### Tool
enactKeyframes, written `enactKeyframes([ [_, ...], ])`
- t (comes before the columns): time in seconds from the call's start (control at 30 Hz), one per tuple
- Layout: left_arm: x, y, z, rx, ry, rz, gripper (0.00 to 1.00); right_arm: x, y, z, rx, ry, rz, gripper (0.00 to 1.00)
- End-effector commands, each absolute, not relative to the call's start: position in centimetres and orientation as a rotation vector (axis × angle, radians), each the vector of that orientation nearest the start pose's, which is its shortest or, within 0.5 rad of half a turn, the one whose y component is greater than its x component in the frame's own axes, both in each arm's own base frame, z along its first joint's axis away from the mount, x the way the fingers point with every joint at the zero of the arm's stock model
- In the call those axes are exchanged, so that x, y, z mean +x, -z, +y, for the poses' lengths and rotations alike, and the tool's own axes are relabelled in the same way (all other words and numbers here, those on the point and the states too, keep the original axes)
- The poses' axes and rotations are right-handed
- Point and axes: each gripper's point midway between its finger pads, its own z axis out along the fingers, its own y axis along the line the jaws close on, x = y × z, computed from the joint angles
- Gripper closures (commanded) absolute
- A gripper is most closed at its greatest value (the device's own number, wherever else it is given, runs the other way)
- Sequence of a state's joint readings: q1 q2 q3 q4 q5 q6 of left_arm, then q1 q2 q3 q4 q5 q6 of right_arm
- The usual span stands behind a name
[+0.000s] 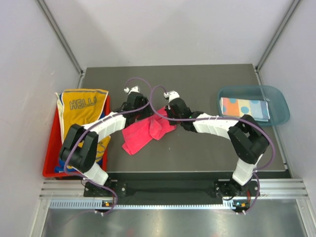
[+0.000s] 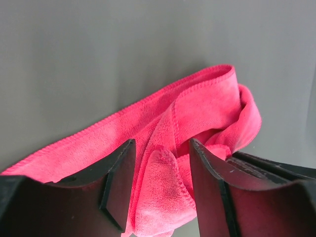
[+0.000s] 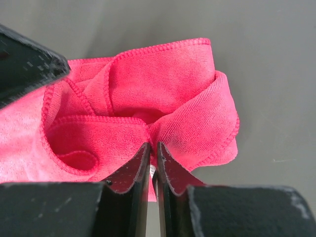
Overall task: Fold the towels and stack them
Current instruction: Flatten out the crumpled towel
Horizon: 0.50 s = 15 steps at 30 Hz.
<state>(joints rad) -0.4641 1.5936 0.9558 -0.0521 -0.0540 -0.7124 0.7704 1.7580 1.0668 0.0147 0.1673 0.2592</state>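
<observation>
Top external: seeing grey table (image 1: pixel 197 148), then red tray (image 1: pixel 49 168) sitting at its left edge, carrying yellow HELLO towel (image 1: pixel 81 106) draped across it. Noting teal bin (image 1: pixel 279 106) at right edge, holding folded dotted towel (image 1: pixel 244 107). Finding hot pink towel (image 1: pixel 140 136) lying crumpled at table centre, between both arms. Seeing right gripper (image 3: pixel 152 148) pinching a pink fold, fingers pressed together. Seeing left gripper (image 2: pixel 160 163) standing half open, straddling a bunched fold, not clamping it.
</observation>
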Motion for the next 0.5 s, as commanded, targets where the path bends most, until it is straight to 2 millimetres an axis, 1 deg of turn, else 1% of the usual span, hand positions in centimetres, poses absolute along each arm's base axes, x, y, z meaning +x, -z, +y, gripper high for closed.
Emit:
enactKeyframes([
  [0.0,38.36,-10.23,-21.95,-0.329,0.624,2.301,0.48,34.74,-10.44,31.81,-0.451,-0.41,2.135,0.9],
  [0.13,38.29,-9.74,-22.52,-0.325,0.655,2.317,0.48,34.66,-10.26,31.62,-0.445,-0.408,2.139,0.91],
  [0.2,38.45,-9.9,-22.64,-0.327,0.661,2.313,0.49,34.64,-10.41,31.52,-0.442,-0.407,2.135,0.91],
  [0.33,38.39,-9.99,-22.81,-0.33,0.674,2.315,0.55,34.56,-10.55,31.16,-0.437,-0.403,2.132,0.91],
  [0.43,38.32,-10.08,-22.71,-0.332,0.67,2.317,0.65,34.59,-10.79,31.01,-0.428,-0.407,2.127,0.93],
  [0.47,38.3,-10.02,-22.58,-0.335,0.662,2.318,0.73,34.57,-11.0,30.93,-0.424,-0.411,2.124,0.94],
])
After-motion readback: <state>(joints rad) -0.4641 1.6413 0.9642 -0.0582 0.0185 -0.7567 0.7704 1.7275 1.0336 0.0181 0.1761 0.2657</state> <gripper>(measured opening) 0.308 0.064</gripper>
